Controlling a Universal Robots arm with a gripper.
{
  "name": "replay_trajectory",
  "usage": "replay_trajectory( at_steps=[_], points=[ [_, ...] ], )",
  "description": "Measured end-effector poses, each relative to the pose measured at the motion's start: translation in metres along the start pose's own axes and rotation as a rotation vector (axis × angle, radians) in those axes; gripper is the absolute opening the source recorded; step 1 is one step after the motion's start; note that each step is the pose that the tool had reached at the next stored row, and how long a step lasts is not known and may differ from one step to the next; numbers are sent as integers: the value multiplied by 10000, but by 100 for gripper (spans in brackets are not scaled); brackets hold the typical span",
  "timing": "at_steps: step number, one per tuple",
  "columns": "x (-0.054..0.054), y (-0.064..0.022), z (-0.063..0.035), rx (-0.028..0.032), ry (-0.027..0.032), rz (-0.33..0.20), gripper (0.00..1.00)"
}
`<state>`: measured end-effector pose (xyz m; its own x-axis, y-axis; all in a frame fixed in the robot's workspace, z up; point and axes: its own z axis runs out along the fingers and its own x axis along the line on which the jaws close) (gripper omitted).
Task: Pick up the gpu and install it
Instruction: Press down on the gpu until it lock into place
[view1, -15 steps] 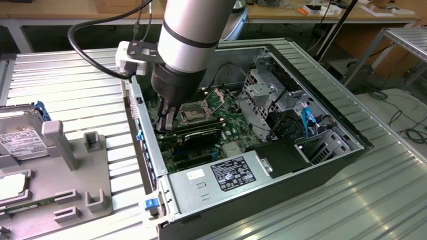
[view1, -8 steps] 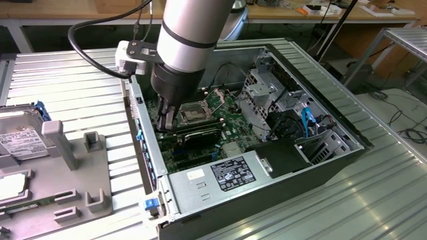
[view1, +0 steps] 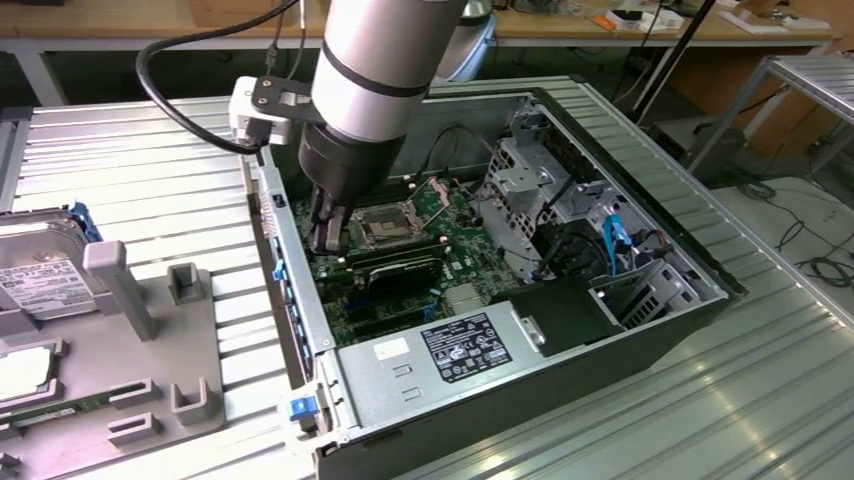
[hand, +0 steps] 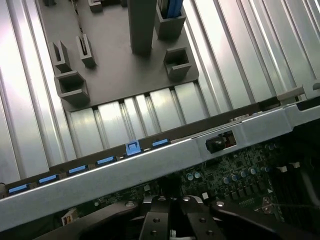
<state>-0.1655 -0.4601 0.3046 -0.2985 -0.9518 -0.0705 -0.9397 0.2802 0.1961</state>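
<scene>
Pincer (view1: 324, 238) pressed together, down inside the open computer case (view1: 667, 250).
The gpu (view1: 400, 268) lies just beside it on the motherboard (view1: 447, 205), parallel to the power supply (view1: 441, 350).

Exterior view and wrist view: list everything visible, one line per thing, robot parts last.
computer case: one, black and silver, open, on the ribbed table.
motherboard: one, green, inside the case.
gpu: one, black, lying across the motherboard, below the fingers.
power supply: one, silver with a black label, near end of the case.
parts tray: one, grey, at the exterior view's left.
hard drive: one, silver, labelled, in the tray.
table: one, ribbed metal.
arm: one, silver, reaching into the case.
gripper: one, black, fingers shut, above the motherboard.
</scene>
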Motion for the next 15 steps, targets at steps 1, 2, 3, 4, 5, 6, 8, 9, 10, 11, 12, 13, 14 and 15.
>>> replay_trajectory(
  at_steps=[1, 2, 3, 4, 5, 6, 8, 9, 10, 11, 12, 13, 14, 15],
  points=[
    [-10, -30, -4, -1, 1, -7, 11],
    [-22, -65, -9, -3, 4, -18, 11],
    [-14, -67, -10, 3, 18, -15, 11],
    [19, -77, -15, 3, 25, -14, 11],
    [44, -85, -17, 4, 24, -15, 11],
    [56, -88, -18, 4, 24, -15, 11],
    [63, -90, -17, 5, 22, -14, 11],
    [63, -90, -17, 5, 23, -14, 11],
    [64, -87, -16, 4, 23, -15, 11],
    [70, -72, -13, 5, 22, -14, 11],
    [78, -47, -8, 5, 23, -15, 11],
    [82, -34, -6, 5, 23, -15, 11],
    [86, -23, -3, 4, 22, -15, 11],
    [92, -2, 0, 5, 23, -15, 11]
  ],
)
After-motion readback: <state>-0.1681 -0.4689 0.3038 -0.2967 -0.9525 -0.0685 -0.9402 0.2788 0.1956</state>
